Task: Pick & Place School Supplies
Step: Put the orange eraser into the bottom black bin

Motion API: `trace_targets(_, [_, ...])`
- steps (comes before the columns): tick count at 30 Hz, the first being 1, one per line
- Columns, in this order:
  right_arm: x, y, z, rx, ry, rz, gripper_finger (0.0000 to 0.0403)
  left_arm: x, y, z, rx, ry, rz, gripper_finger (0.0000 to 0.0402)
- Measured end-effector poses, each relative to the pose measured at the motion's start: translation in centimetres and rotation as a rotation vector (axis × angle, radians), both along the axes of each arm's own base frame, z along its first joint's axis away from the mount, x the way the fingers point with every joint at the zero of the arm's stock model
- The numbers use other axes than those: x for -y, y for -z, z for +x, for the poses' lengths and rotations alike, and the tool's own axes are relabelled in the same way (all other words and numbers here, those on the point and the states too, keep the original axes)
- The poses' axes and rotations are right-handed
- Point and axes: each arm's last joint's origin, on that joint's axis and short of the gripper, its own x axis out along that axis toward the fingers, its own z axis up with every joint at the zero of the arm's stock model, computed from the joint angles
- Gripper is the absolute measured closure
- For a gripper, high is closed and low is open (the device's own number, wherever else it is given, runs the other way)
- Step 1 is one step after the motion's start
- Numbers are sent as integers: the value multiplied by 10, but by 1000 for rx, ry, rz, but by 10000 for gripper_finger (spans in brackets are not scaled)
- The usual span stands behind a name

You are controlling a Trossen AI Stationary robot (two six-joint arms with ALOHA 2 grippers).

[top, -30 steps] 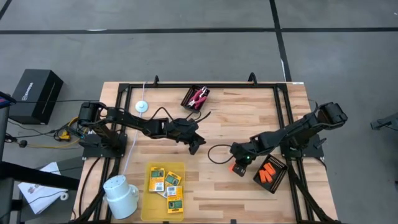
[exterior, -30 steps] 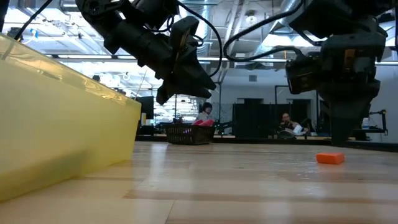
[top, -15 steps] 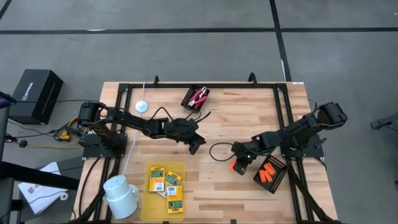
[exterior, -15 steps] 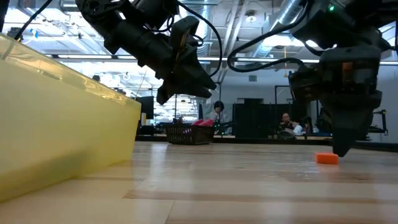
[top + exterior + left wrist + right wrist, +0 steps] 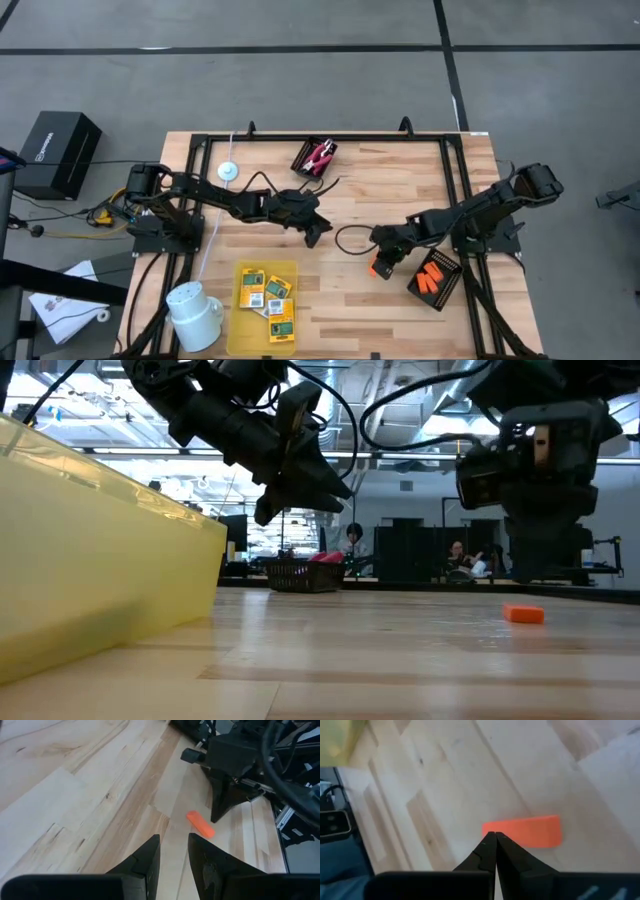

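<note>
One stubby orange piece lies flat on the wooden table right of centre. My right gripper is shut, slanting down, with its tips at one end of that piece. My left gripper hangs above the table's middle, slightly open with nothing between its fingers. More orange pieces lie in a black tray. Yellow-and-green packets lie in a yellow tray. The pink-handled tool sits in a black basket at the far edge. My right gripper's shut tips stand at the end of the orange piece, coming at it slanting down from the table's right. I cannot tell whether they touch it. The piece lies flat on the table.
A white mug stands at the near left corner and a small white disc lies at the far left. The yellow tray's wall fills the low view's left. Bare wood lies between the two arms.
My right gripper has tipped and rolled at the wrist while staying beside the orange piece, and its fingers no longer reach down to the tabletop in the low view. It stays shut. The piece still lies flat on the table.
</note>
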Motion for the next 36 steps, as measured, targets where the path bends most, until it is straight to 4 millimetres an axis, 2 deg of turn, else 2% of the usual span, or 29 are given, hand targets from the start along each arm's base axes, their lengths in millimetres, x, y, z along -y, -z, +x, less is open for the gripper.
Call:
trace_targets(14, [3, 10, 1, -41, -14, -13, 403, 0, -1, 0, 7, 4, 7, 306])
trace_targets(23, [3, 24, -14, -113, -32, 28, 403, 0, -1, 0, 8, 5, 9, 306])
trace_targets(36, [5, 25, -14, -110, -41, 19, 403, 0, -1, 0, 8, 5, 9, 306])
